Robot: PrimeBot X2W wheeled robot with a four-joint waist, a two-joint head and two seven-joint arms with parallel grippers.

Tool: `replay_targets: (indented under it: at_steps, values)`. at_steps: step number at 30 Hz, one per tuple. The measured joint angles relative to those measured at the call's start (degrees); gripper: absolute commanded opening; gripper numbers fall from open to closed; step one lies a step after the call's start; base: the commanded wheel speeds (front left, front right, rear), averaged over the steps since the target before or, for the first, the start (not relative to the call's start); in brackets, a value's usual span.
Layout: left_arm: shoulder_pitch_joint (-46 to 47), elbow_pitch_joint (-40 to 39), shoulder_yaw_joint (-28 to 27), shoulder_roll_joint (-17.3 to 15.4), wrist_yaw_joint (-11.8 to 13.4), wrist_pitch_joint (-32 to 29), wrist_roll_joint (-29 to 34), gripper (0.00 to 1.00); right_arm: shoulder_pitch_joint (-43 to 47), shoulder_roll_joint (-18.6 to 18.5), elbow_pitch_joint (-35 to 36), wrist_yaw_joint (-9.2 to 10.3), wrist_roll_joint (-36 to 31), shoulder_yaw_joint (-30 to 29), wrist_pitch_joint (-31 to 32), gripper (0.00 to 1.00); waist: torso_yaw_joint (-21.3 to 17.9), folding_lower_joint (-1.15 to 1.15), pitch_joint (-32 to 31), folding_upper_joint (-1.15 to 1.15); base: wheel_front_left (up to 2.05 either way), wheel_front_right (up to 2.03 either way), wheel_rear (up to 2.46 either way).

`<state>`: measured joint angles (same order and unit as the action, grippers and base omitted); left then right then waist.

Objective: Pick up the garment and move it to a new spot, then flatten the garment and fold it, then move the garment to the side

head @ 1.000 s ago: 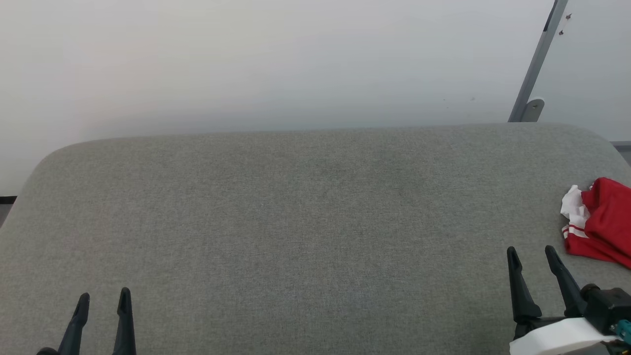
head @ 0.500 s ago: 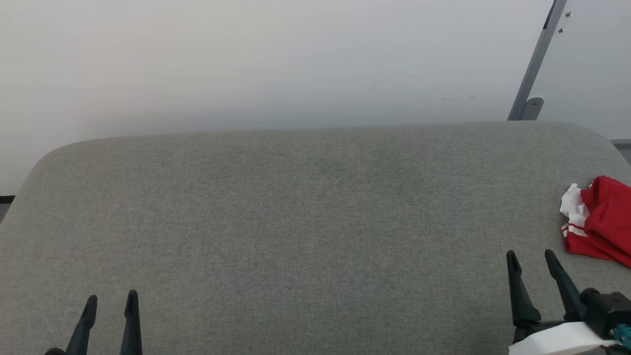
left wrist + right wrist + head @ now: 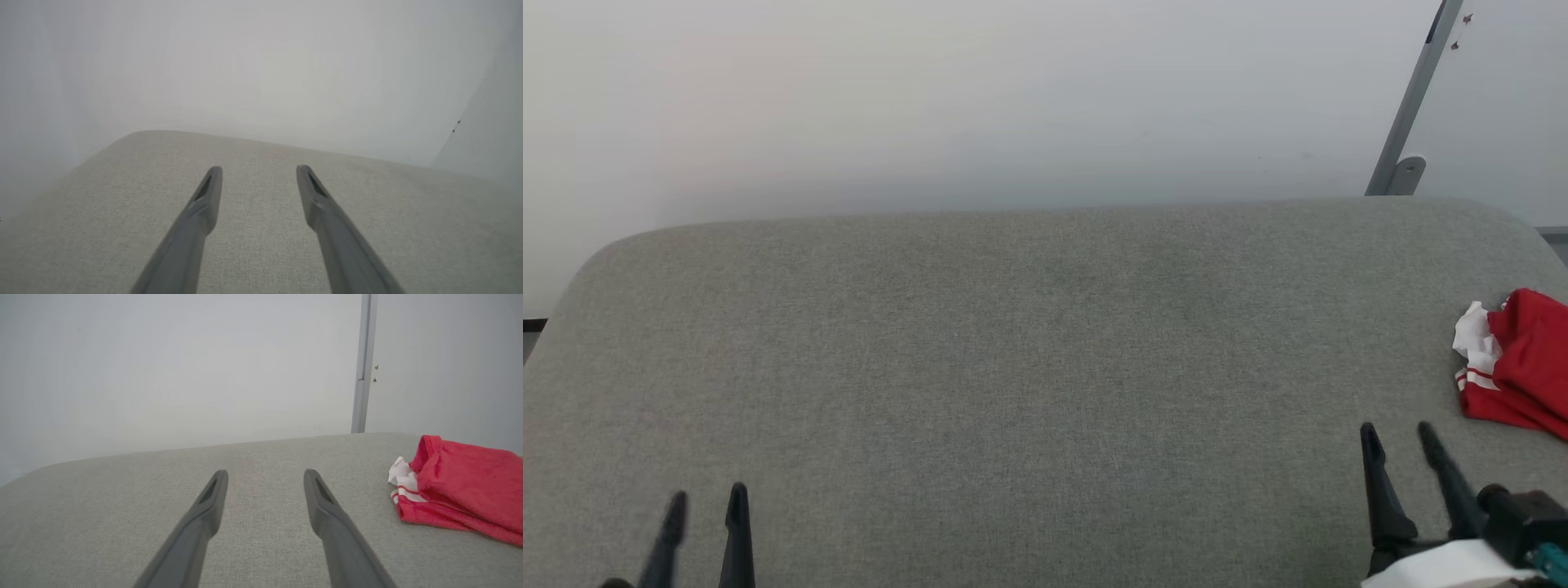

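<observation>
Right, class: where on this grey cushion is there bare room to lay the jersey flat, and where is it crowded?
The middle of the cushion is bare, from the left gripper to the right gripper and back to the wall. Only the right edge is crowded, by the bunched jersey.

Your left gripper (image 3: 707, 492) sits at the lower left of the head view. Its two dark fingers point up, slightly blurred, with only their upper lengths in frame. Your right gripper (image 3: 1395, 426) sits at the lower right, its fingers leaning a little leftward toward their tips, with the dark wrist block (image 3: 1523, 523) and a white housing (image 3: 1445, 567) behind them. In both wrist views the jaws stand wide apart, gripping nothing.
</observation>
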<state>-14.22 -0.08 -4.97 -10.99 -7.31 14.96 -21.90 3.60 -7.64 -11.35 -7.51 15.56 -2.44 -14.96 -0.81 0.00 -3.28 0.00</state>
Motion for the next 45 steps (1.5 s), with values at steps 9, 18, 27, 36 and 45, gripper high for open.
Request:
replay_targets:
  at_steps: [9, 18, 27, 36, 45]
  values:
    - [-0.1, 3.3, 0.7, 1.8, 0.0, -1.4, -4.1, 0.0, 1.3, 0.8, -2.6, 0.0, 4.4, 0.0, 1.6, 0.0, 0.0, 0.0, 0.2, 0.0, 0.0, 0.0, 0.0]
    - [2.2, 4.8, 0.6, 2.3, 0.0, -3.8, -12.5, 0.0, 0.3, 1.3, -2.6, 0.0, 13.4, -0.5, 4.0, 0.0, 0.1, 0.0, 0.4, 0.0, 0.0, 0.0, 0.0]
    - [4.5, 6.0, 0.5, 3.1, 0.0, -5.9, -20.0, 0.0, -0.8, 1.8, -2.5, 0.0, 21.4, -1.0, 6.0, 0.0, 0.1, 0.0, 0.7, 0.0, 0.0, 0.0, 0.0]
    - [6.4, 7.1, 0.4, 3.6, 0.0, -7.9, -26.5, 0.0, -1.9, 2.1, -2.6, 0.0, 28.7, -1.3, 8.2, 0.0, 0.2, 0.0, 0.9, 0.0, 0.0, 0.0, 0.0]
    - [8.3, 8.0, 0.2, 4.1, 0.0, -9.5, -32.6, 0.0, -3.1, 2.4, -2.6, 0.01, 35.3, -1.7, 10.0, 0.0, 0.3, 0.0, 1.1, 0.0, 0.0, 0.0, 0.0]
